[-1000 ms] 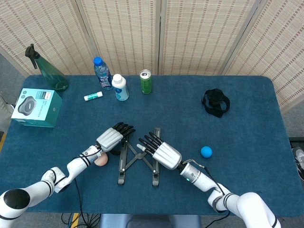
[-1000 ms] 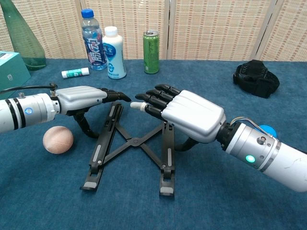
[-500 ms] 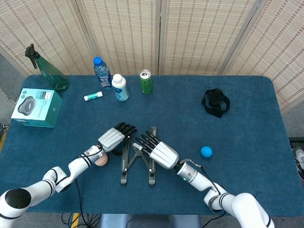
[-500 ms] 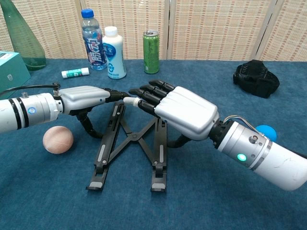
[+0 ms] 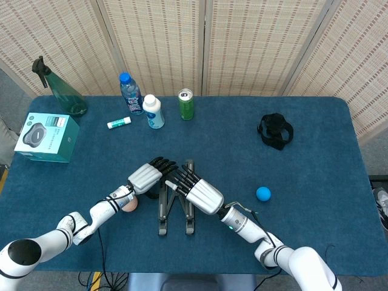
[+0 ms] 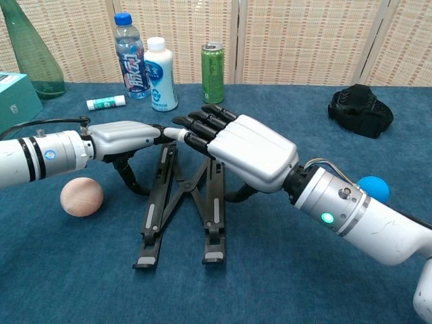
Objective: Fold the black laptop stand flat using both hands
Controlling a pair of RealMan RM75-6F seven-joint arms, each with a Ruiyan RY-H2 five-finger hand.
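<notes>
The black laptop stand (image 5: 162, 218) lies in the middle of the blue table, its two rails (image 6: 214, 216) drawn close into a narrow V with the cross-links raised between them. My left hand (image 5: 147, 176) reaches over the left rail with straight fingers, its thumb hooked down against the rail's outer side. My right hand (image 5: 197, 193) lies over the right rail the same way, with its thumb against that rail's outer side. The fingertips of both hands nearly meet above the stand's far end. In the chest view the left hand (image 6: 125, 138) and right hand (image 6: 243, 152) hide the upper rails.
A peach ball (image 5: 128, 204) sits just left of the stand, and a blue ball (image 5: 262, 193) to the right. At the back stand a spray bottle (image 5: 60, 91), water bottle (image 5: 130, 94), white bottle (image 5: 153, 112) and green can (image 5: 186, 104). A teal box (image 5: 47, 138) and a black strap bundle (image 5: 276, 130) lie at the sides.
Both hands have moved towards each other, and the stand's rails have swung from a wide X into a narrow V. The right rail has shifted left.
</notes>
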